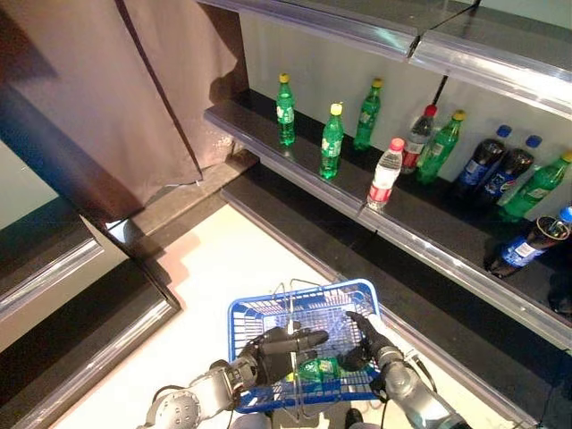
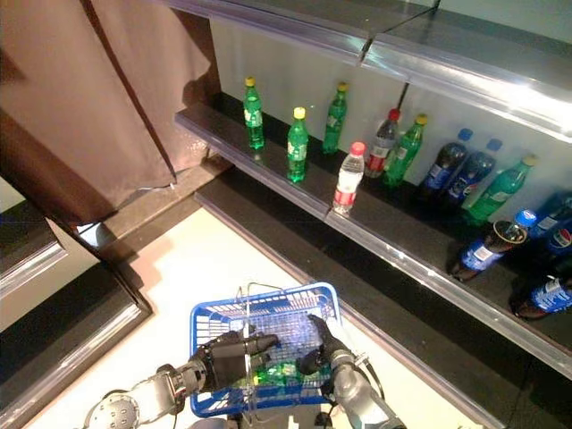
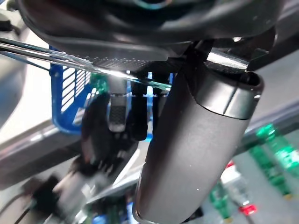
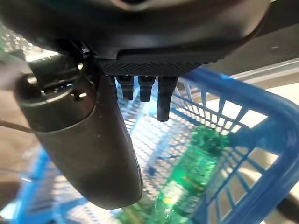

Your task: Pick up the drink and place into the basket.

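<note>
A green drink bottle (image 1: pixel 320 368) lies on its side in the blue mesh basket (image 1: pixel 268 308), also seen in the right wrist view as the bottle (image 4: pixel 196 158) on the basket floor. My left hand (image 1: pixel 277 349) is curled round the basket's metal handle (image 3: pixel 70 63) and holds the basket up. Above the basket's right half, my right hand (image 1: pixel 365 335) hangs just over the bottle with its fingers (image 4: pixel 161 100) relaxed and nothing in them. The bottle rests free of the hand.
A dark shelf (image 1: pixel 295 165) runs diagonally behind, carrying green bottles (image 1: pixel 332 141), a water bottle (image 1: pixel 385 174) and dark cola bottles (image 1: pixel 483 161). A lower shelf edge (image 1: pixel 465 357) passes close to the basket's right. A brown curtain (image 1: pixel 107 89) hangs at the left.
</note>
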